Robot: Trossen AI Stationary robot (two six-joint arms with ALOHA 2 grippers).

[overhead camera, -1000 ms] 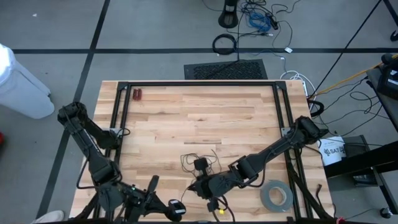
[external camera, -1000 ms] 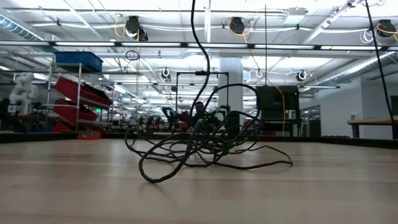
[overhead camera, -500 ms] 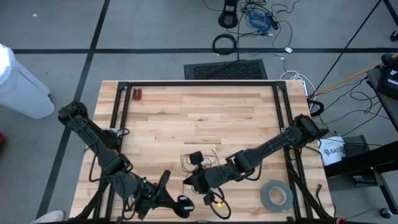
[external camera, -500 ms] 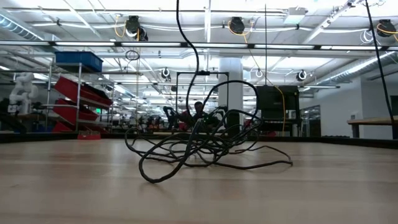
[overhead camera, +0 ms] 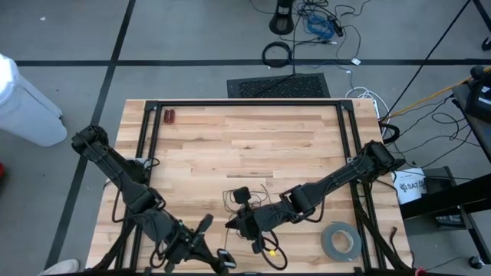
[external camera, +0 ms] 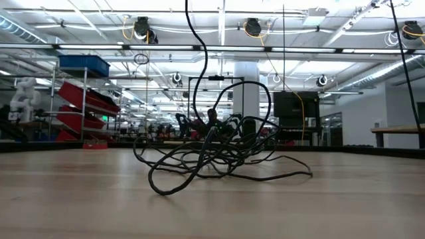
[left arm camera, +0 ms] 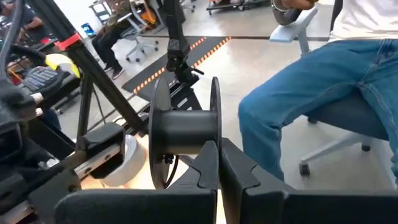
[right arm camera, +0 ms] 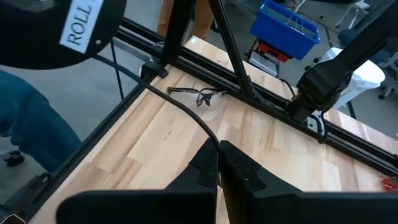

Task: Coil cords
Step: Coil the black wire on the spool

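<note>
Left gripper (overhead camera: 211, 258): jaws pressed together on a black spool (left arm camera: 183, 140), now carried further along the near edge of the surface (overhead camera: 291, 153).
Right gripper (overhead camera: 236, 225): jaws pinched on the cord (right arm camera: 186, 107), shifted slightly left.
Cord: loose tangle at near-centre, one strand lifted.
Meaning: winding judged barely begun.

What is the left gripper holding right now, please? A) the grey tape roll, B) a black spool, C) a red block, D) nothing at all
B: in the left wrist view the left gripper is shut on a black spool, while the grey tape roll lies untouched on the table near the right arm.
</note>
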